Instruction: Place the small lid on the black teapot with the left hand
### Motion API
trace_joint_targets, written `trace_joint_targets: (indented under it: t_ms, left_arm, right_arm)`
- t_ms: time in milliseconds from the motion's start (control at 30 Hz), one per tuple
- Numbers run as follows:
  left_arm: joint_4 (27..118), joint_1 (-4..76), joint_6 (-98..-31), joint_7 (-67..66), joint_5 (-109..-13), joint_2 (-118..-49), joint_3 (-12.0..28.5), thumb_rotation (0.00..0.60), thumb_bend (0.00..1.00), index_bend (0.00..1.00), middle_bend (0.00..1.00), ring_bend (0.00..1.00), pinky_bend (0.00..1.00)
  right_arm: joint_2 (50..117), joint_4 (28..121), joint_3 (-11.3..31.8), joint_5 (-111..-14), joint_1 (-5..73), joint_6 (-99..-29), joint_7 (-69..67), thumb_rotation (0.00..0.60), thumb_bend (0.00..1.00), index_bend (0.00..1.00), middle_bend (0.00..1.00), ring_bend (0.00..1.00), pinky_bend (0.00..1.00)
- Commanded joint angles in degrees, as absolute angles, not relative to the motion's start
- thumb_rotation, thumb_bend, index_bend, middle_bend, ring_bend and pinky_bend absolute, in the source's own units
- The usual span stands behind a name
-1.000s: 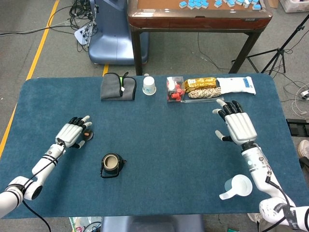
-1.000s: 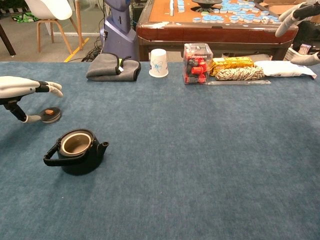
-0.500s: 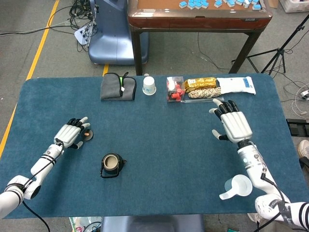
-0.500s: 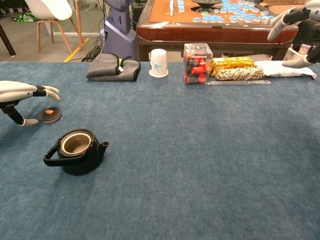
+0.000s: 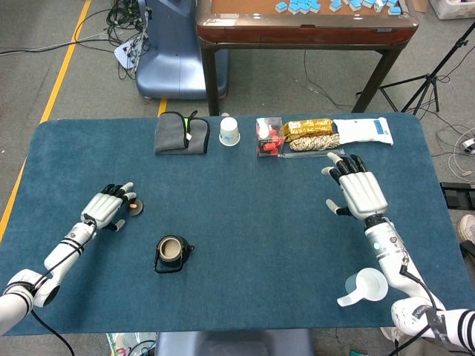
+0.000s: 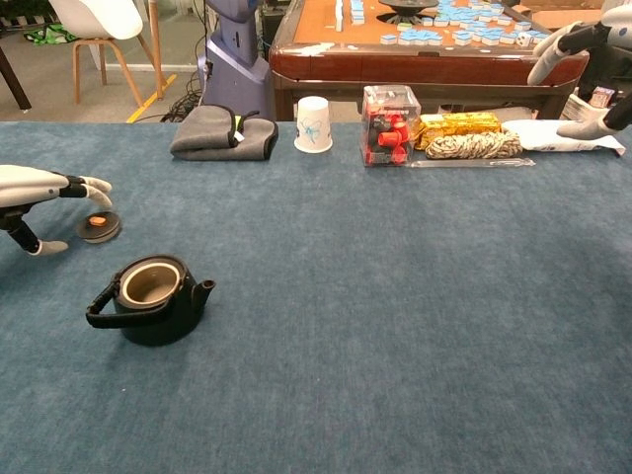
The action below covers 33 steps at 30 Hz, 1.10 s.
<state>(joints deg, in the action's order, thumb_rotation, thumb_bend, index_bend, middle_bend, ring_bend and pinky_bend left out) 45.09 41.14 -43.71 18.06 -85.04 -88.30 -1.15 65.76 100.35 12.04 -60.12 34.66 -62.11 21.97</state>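
While small lid [image 6: 99, 225] lies untouched, left hand [image 5: 108, 207] hovers beside it.

Black teapot [image 6: 150, 299]; blue table cloth [image 6: 395, 296]; grey towel [image 6: 223, 134].

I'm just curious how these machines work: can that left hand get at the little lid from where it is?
Probably yes. The left hand hovers open right beside the small lid, which lies flat on the table with nothing between them. The black teapot stands nearer the robot, out of the way.
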Motion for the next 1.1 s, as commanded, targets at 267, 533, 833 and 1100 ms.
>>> trace_joint_targets:
  t_ms: [267, 533, 833, 1100]
  left_arm:
    - [45.7, 41.7, -43.3, 18.2, -85.2, -87.8, -1.1, 0.600, 0.34, 0.17, 0.00, 0.00, 0.00]
    - [45.4, 42.0, -43.0, 18.4, -85.2, -88.1, -1.1, 0.600, 0.35, 0.18, 0.00, 0.00, 0.00]
    - [44.2, 42.3, -42.7, 19.3, -85.5, -89.0, -1.3, 0.600, 0.34, 0.19, 0.00, 0.00, 0.00]
    - [43.3, 42.5, -42.6, 19.9, -85.7, -89.5, -1.4, 0.600, 0.34, 0.19, 0.00, 0.00, 0.00]
  right_arm:
    - [66.3, 99.3, 11.8, -60.2, 34.9, -61.9, 21.5, 0.600, 0.29, 0.27, 0.10, 0.10, 0.04]
    - [66.4, 98.9, 11.7, -60.2, 35.1, -61.7, 21.2, 0.600, 0.29, 0.27, 0.10, 0.10, 0.04]
    - [66.6, 98.5, 11.7, -60.1, 35.2, -61.6, 20.7, 0.600, 0.29, 0.26, 0.10, 0.10, 0.04]
    - [66.7, 98.3, 11.5, -59.9, 35.3, -61.5, 20.9, 0.600, 0.29, 0.27, 0.10, 0.10, 0.04]
